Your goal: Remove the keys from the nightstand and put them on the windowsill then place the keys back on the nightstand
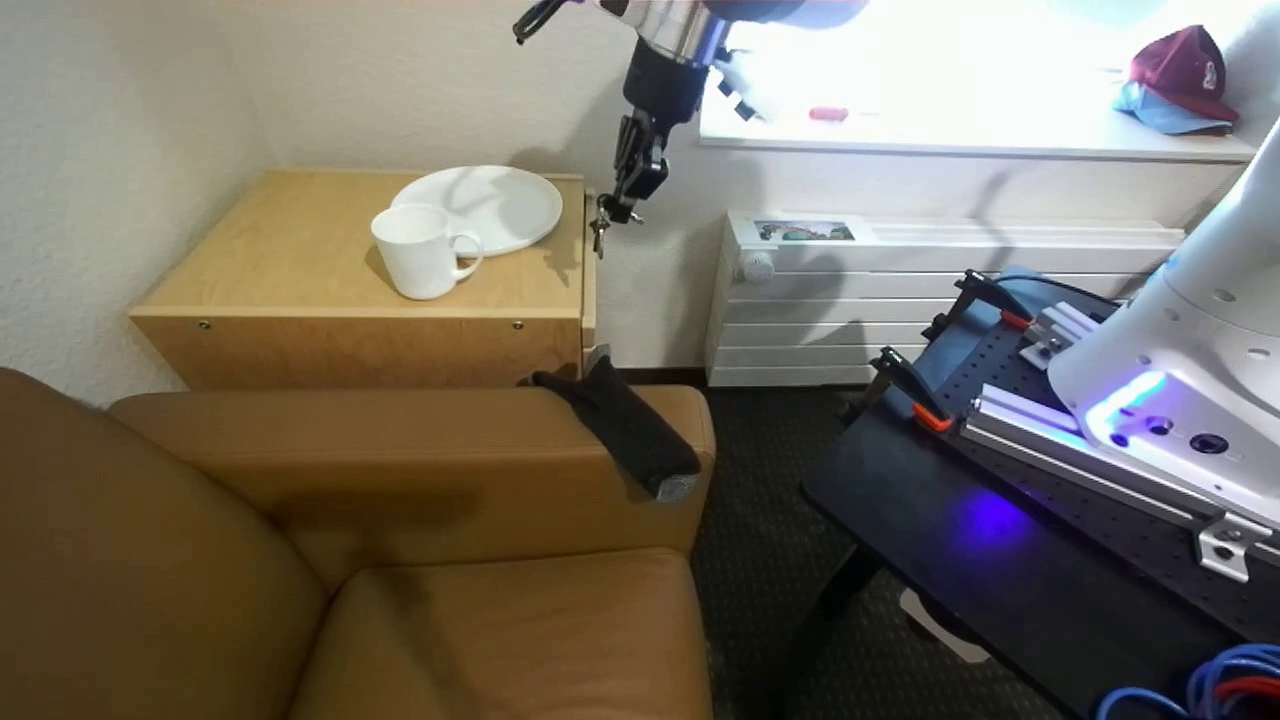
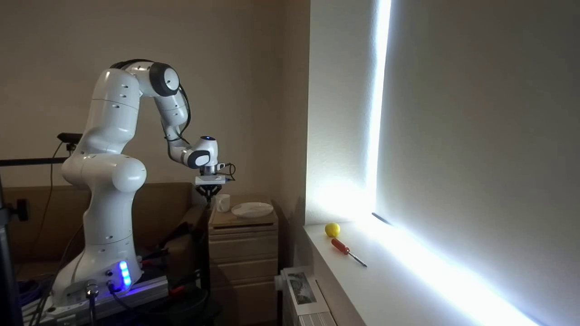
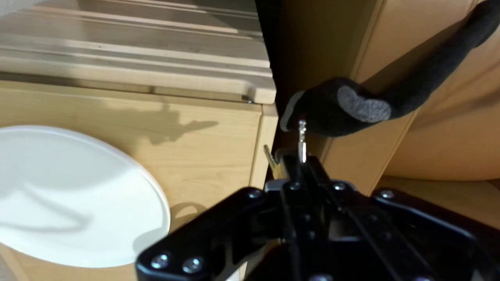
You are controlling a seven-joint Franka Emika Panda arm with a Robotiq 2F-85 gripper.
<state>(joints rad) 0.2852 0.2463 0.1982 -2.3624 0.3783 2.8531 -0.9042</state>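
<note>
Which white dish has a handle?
The white cup on the nightstand has one sticking out at its side; the flat plate beside it has none.

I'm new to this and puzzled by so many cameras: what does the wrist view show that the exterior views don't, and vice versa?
Only the wrist view is close enough to make out screws on the end effector.

Only the exterior views take in the white robot arm, windowsill, screwdriver and heater; a maroon cap and a lemon each show in an exterior view.

All share the end effector, nightstand, white plate and armchair; the gripped keys show in the wrist view and an exterior view.
</note>
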